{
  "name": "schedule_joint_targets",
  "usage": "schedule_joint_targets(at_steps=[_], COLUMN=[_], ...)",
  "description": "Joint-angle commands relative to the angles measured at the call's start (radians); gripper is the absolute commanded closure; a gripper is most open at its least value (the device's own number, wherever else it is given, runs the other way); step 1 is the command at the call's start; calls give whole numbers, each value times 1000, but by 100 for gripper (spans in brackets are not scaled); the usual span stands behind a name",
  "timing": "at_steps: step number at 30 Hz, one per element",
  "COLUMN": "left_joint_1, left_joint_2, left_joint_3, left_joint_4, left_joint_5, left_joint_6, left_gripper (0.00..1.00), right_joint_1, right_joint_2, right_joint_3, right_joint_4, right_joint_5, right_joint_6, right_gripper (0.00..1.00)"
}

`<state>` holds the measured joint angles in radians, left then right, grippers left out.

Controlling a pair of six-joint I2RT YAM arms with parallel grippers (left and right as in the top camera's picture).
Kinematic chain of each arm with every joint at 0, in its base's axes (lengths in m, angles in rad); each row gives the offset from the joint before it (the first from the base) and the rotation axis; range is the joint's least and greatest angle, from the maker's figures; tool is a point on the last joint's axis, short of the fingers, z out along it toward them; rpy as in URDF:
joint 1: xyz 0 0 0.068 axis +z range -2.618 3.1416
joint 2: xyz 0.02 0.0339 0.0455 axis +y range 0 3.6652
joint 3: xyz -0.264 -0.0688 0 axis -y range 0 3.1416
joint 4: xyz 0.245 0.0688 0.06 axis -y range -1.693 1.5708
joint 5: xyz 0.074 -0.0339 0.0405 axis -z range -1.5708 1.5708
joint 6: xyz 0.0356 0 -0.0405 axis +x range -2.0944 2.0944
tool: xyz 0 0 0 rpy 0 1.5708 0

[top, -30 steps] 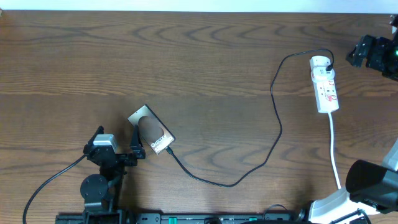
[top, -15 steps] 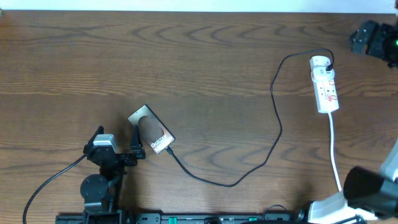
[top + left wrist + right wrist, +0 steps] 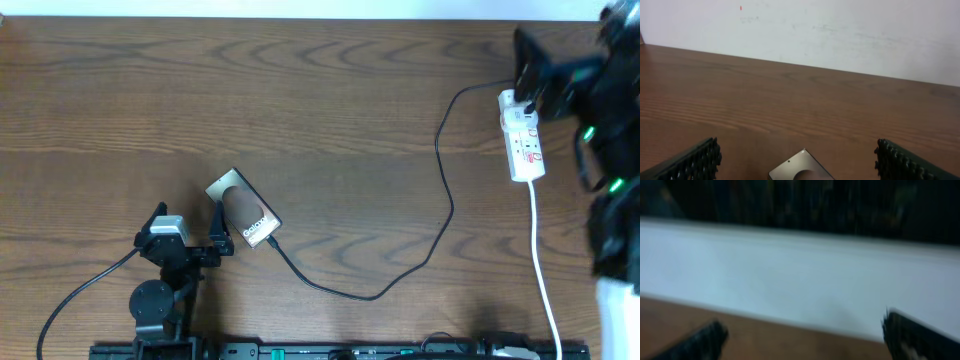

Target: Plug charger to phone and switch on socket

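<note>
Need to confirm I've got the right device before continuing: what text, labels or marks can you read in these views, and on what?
"Galaxy": white lettering on the phone, overhead view.
Red marks on the socket: too small to read.
Both wrist views: no text; the right one is blurred.

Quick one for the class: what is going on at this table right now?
The left gripper sits open at the edge of the phone, not gripping it. The charger runs from the phone's corner to the socket, where its plug looks seated. The right gripper, open, is moving high above the table; the switch state is unreadable.
</note>
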<state>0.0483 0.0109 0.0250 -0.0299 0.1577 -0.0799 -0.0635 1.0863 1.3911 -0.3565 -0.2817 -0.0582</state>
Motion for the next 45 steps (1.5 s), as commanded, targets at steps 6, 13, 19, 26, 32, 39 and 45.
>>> schedule_joint_targets(at_steps=[6, 13, 19, 26, 32, 39, 45], left_joint_1=[-6, -6, -6, -6, -6, -6, -6], left_joint_2=[-7, -7, -7, -7, -7, -7, -7], left_joint_3=[-21, -21, -21, -21, -21, -21, -21], left_joint_4=[-29, -29, -29, -29, -29, -29, -29], left_joint_5=[10, 10, 10, 10, 10, 10, 10], left_joint_6=[-7, -7, -7, -7, -7, -7, -7], left_gripper=[2, 2, 2, 2, 2, 2, 2], right_joint_1=[43, 46, 60, 74, 74, 72, 72], right_joint_2=[-333, -560, -716, -804, -875, -950, -1044], right_joint_3=[-718, -1149, -1355, -1386, -1386, -1385, -1385], right_joint_4=[525, 885, 925, 692, 402, 278, 277], right_joint_5=[2, 3, 44, 61, 158, 257, 265], right_joint_6=[-57, -97, -97, -96, -44, 31, 31], right_gripper=[1, 1, 1, 1, 1, 1, 1])
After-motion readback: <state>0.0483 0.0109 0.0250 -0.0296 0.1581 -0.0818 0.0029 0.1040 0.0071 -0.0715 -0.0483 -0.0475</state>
